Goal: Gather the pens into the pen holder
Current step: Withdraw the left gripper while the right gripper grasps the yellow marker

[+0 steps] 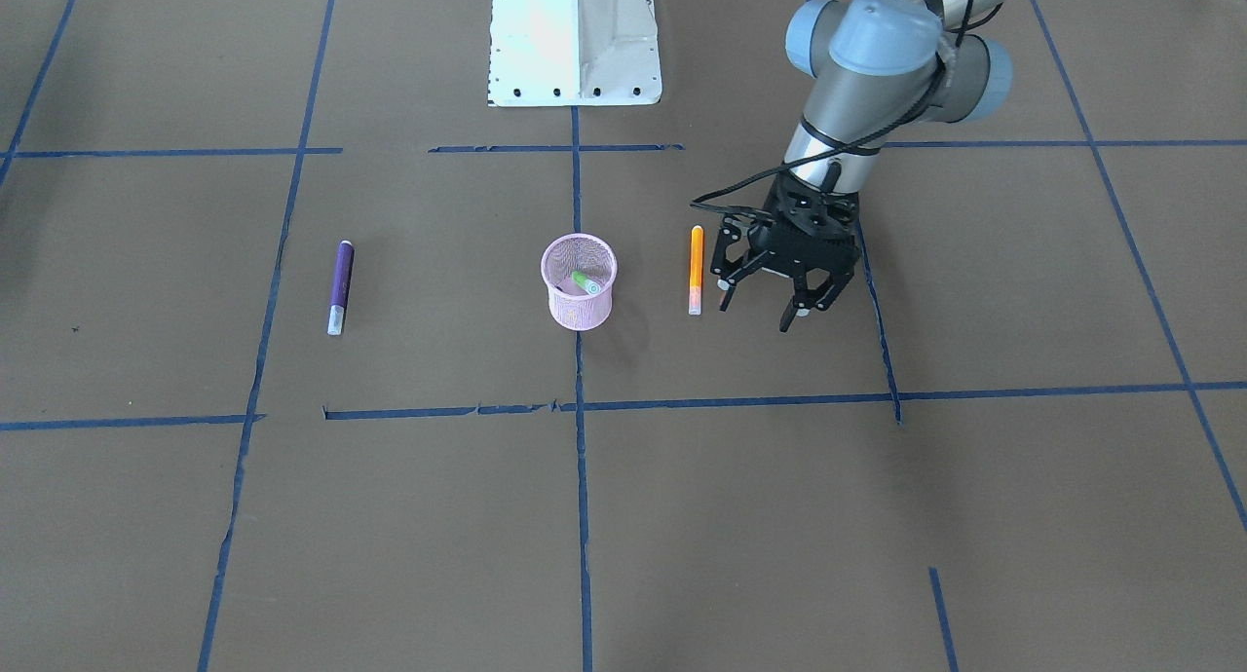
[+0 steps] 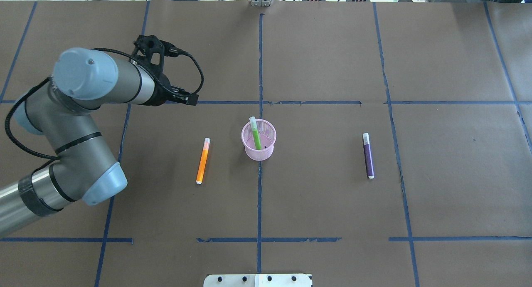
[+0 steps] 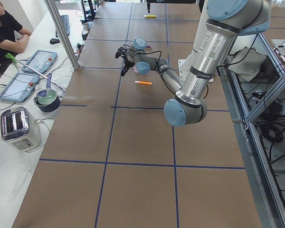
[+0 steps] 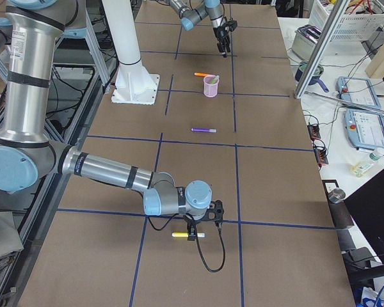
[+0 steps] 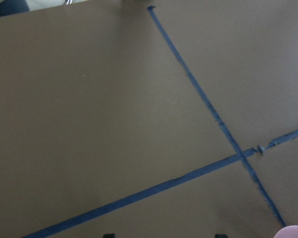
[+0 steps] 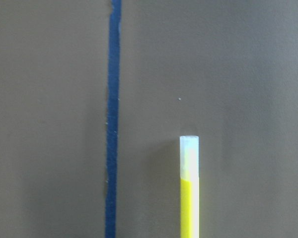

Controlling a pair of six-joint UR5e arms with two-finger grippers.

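Pens, starting at the robot's right end of the table [image 2: 332, 204]: yellow pen [image 4: 181, 235] lies flat beside a tape line [image 6: 112, 124], w/ the right claw [image 4: 193, 231] low over it, prob. lined up for a pick. That claw is spread; its wrist view shows only the pen. Next, purple pen [image 1: 340, 284] lies flat, well apart from everything, so there's room to straddle it. Cup [image 2: 259, 156] stands mid-table on the centre tape [image 2: 259, 195], I'd say so both arms can reach it. Green pen [image 2: 256, 139] is inside, leaning on the rim, pale end up & poking out. Orange pen [image 1: 696, 268] lies flat near the cup on its far side. Left claw [image 1: 760, 307] hangs raised near it, pointing down, fingers spread wide, pinching nothing, and is on the move. Yellow, purple & orange lie parallel: long axis runs robot side to operators' side, pale ends toward the operators.
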